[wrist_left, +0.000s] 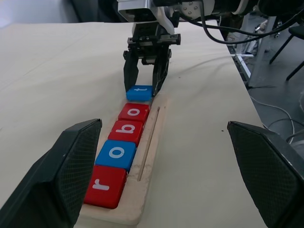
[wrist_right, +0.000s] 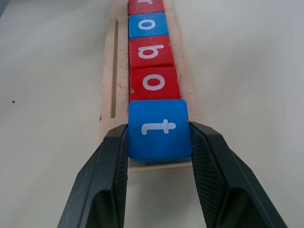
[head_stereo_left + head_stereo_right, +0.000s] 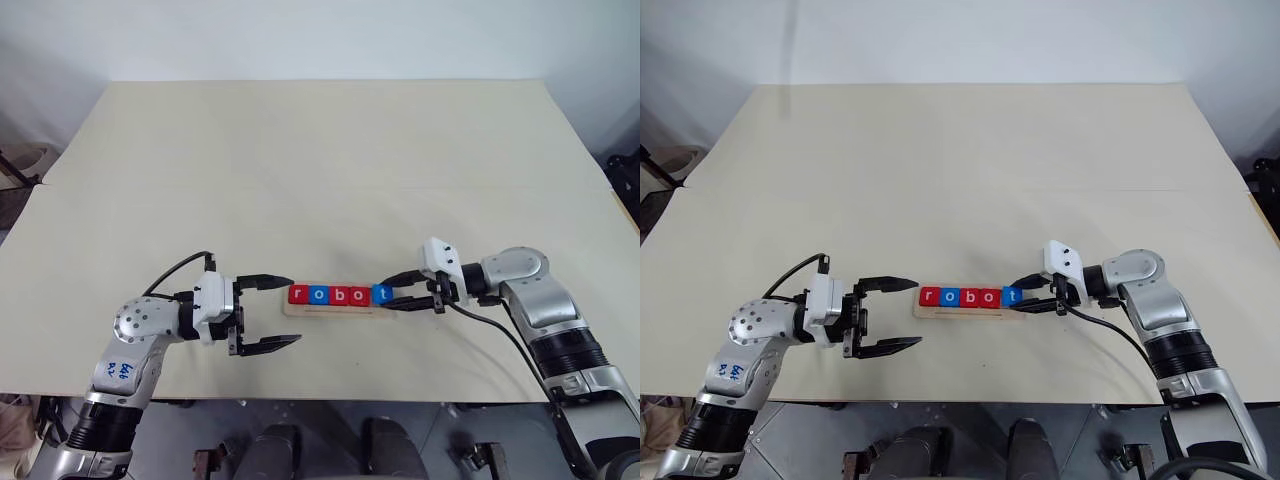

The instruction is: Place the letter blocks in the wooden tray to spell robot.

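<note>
On the pale surface (image 3: 320, 170), the left tool (image 3: 272, 313) hangs wide open and empty, just left of the one wooden tray (image 1: 151, 142). Four letter blocks (image 3: 340, 295) sit in it: red r, blue o, red b, red o. The right tool (image 2: 159, 142) grips the blue t just above the tray's right end.

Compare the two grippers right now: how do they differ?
The left gripper has its fingers spread wide and empty, short of the wooden tray. The right gripper has its fingers closed on the blue t block at the tray's end. Both point inward toward the tray.
</note>
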